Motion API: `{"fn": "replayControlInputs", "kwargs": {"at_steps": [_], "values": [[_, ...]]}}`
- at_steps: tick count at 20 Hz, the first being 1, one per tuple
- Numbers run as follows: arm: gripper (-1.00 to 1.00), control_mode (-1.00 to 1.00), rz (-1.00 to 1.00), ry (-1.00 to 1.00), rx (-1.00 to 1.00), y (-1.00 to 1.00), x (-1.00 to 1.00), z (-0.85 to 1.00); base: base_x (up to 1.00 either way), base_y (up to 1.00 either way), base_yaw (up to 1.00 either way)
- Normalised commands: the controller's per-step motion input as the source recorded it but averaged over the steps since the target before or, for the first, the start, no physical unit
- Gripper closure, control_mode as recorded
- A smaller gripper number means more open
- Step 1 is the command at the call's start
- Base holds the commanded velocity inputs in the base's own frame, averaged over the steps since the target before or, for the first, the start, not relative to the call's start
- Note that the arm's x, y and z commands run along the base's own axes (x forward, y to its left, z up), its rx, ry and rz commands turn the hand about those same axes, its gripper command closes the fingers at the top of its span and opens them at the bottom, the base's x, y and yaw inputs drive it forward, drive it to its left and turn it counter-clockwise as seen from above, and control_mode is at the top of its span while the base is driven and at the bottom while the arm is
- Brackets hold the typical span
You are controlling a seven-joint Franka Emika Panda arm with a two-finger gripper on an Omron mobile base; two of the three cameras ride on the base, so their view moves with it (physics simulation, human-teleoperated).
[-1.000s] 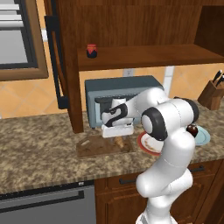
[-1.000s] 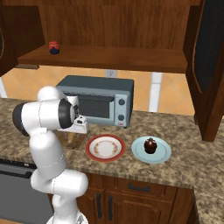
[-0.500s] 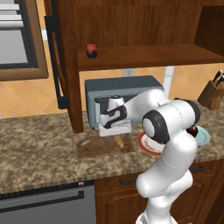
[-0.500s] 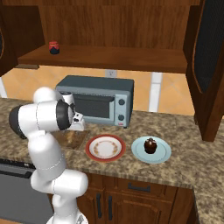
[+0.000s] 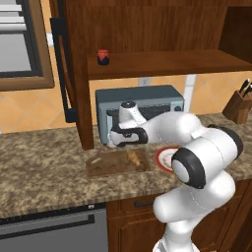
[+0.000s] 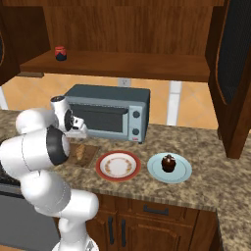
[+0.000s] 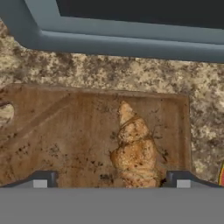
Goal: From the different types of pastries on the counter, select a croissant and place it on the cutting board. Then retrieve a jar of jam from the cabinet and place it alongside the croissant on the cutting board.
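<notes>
- The counter (image 5: 44, 167) runs the whole width of the room, speckled brown and tan, with wooden cupboards below its front edge.
- On it, towards the front, lies the cutting board (image 7: 65, 131), flat and dark brown, its handle hole at the end away from the plates.
- The croissant (image 7: 133, 153) lies on the board at the end opposite the hole, close to that short edge and lengthwise from front to back; it also shows as a small golden shape on the board (image 5: 118, 163) in the left base view (image 5: 133, 157).
- The gripper (image 7: 111, 180) hangs above the board with its fingers spread apart and nothing between them; one fingertip (image 7: 41, 179) sits over bare wood, the other (image 7: 181, 179) just past the croissant's long side.
- Just beside the board's croissant end stands a red-rimmed plate (image 6: 117, 165).
- Further along the counter, a pale blue plate (image 6: 182, 171) carries a round dark pastry (image 6: 168, 163) with a red top.
- Behind the board, towards the counter's back edge, stands a grey toaster oven (image 6: 110, 112).
- A knife block (image 5: 239, 106) stands at the far end of the counter by the wall.
- Above the oven, the cabinet (image 5: 147, 29) stands open, its door (image 5: 74, 74) with the long black handle swung out.
- The jar of jam (image 5: 103, 57) sits on the cabinet shelf near the end by the door, well apart from the board.
</notes>
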Motion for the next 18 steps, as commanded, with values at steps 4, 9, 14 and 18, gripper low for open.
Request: {"fn": "replayControlInputs", "kwargs": {"at_steps": [4, 9, 14, 18], "values": [[-1.0, -1.0, -0.02, -0.24, 0.0, 0.0, -0.17, 0.84, 0.0, 0.0, 0.0], [-1.0, -1.0, -0.02, -0.22, 0.0, 0.0, -0.3, 0.72, 0.0, 0.0, 0.0], [-1.0, -1.0, -0.01, -0.18, 0.01, 0.0, -0.25, 0.93, 0.0, 0.0, 0.0], [-1.0, -1.0, 0.0, -0.13, 0.07, 0.0, -0.13, 1.0, 0.0, 0.0, 0.0]]}}
